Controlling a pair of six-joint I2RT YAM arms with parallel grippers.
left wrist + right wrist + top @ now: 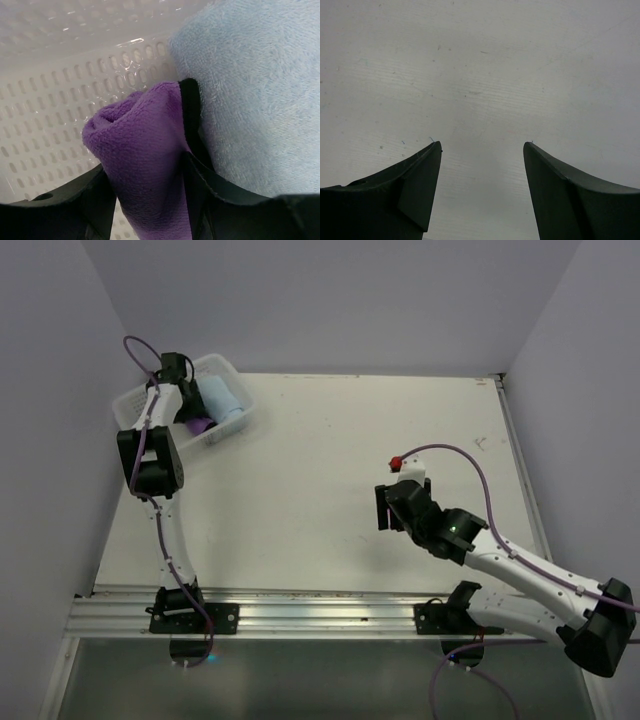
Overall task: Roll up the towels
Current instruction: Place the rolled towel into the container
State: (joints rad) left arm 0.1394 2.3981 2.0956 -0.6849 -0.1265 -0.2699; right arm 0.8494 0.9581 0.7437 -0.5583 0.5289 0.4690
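The white lattice basket (128,400) stands at the far left corner of the table (330,440), and both rolled towels lie inside it, the light blue towel (255,100) touching the purple towel (135,140) along its dark face. The left gripper (147,172) reaches into the basket with one finger on each side of the purple roll; I cannot tell if it squeezes the roll or only touches it. The right gripper (482,145) hangs over the bare table towards the right edge, its jaws spread wide with nothing between them.

soft even light, faint shadows, glare on basket (135,41) wall
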